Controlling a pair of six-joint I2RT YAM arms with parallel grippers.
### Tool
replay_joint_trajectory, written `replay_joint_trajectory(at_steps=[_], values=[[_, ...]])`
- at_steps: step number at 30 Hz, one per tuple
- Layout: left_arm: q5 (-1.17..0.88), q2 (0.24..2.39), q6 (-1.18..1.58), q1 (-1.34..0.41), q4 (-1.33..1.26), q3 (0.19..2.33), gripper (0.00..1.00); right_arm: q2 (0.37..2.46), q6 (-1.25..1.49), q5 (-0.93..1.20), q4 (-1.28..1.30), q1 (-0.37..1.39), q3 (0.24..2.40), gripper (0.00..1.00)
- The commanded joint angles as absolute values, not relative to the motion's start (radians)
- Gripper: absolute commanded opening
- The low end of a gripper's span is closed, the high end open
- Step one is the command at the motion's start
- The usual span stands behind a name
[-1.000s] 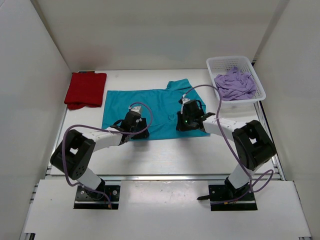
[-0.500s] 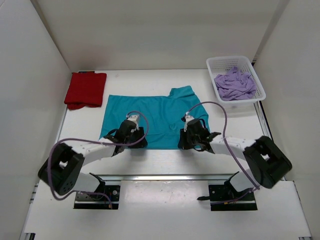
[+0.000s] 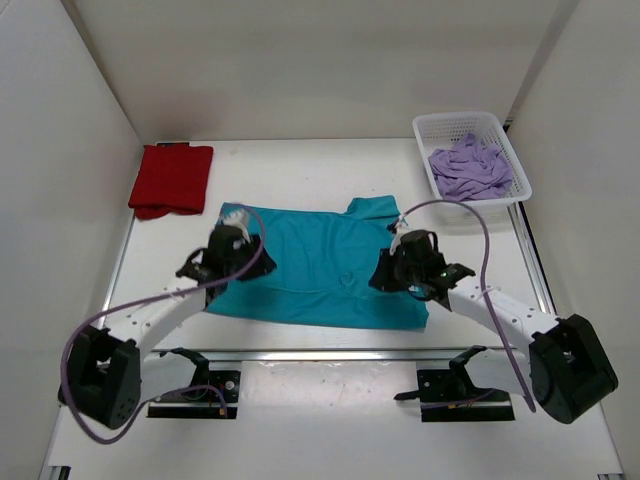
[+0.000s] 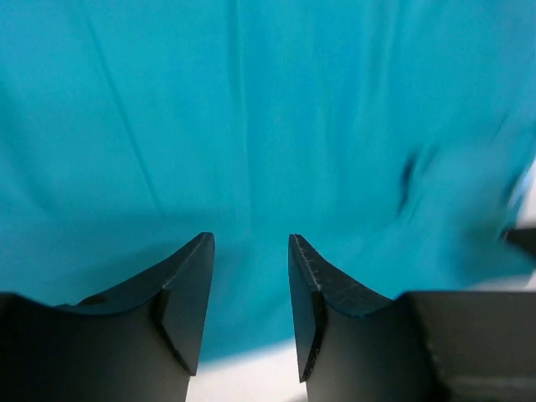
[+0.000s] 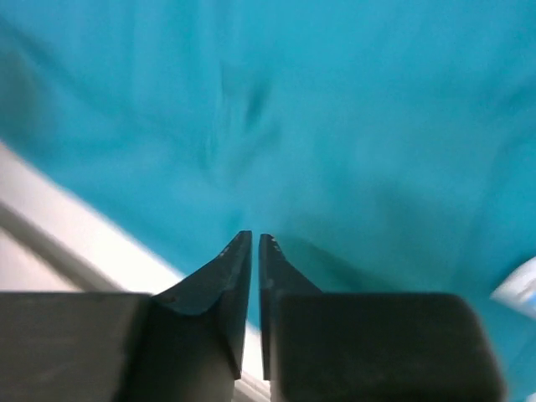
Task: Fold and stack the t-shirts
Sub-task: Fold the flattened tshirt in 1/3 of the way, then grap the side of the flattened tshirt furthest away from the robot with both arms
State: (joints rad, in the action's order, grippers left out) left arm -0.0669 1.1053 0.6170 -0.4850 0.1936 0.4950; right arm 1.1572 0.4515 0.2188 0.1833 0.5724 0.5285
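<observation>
Left gripper [image 4: 249,251] first: jaws parted, a clear gap between the two dark fingers [image 4: 188,285], and nothing in that gap. Teal cloth fills the wrist view beyond the tips, with a strip of white table [image 3: 300,165] showing just under them. From above, this gripper hangs over the left end of the teal shirt [image 3: 310,275], near its far corner.

Over to the right gripper [image 5: 255,243]: jaws all but closed, only a hairline slit between the tips. Whether they nip any cloth, the blur won't let me say. Teal fabric spreads across its view too, and the white table cuts in at lower left. There's a pale patch at the right edge, too smeared to tell whether it's a tag or table, and nothing on it can be read. From above, this gripper sits over the shirt's right side.

The teal shirt lies spread out in the middle of the table, a few soft creases across it and a bump of cloth poking out at its far right.

Wider now: the red shirt [image 3: 172,178] lies folded at the far left, apart from the teal one. The lavender shirt [image 3: 470,168] sits crumpled inside the white basket [image 3: 437,126] at the far right corner.
</observation>
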Motion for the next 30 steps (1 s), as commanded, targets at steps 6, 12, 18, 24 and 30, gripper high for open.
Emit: replay_joint_trajectory(at_steps=[6,12,18,24,30], values=[[-0.002,1.466,0.526,-0.169,0.193,0.940,0.54,1.443,0.368,0.192,0.066,0.361,0.840,0.03],[0.066,1.732,0.425,-0.098,0.324,1.227,0.54,1.742,0.325,0.109,0.087,0.264,1.133,0.16],[0.127,1.842,0.359,-0.087,0.367,1.374,0.57,1.940,0.273,0.038,0.164,0.229,1.380,0.28],[0.153,1.983,0.313,-0.063,0.439,1.515,0.58,2.051,0.248,0.037,0.238,0.209,1.509,0.30],[0.144,2.092,0.313,-0.058,0.495,1.618,0.58,2.046,0.253,0.074,0.218,0.221,1.488,0.30]])
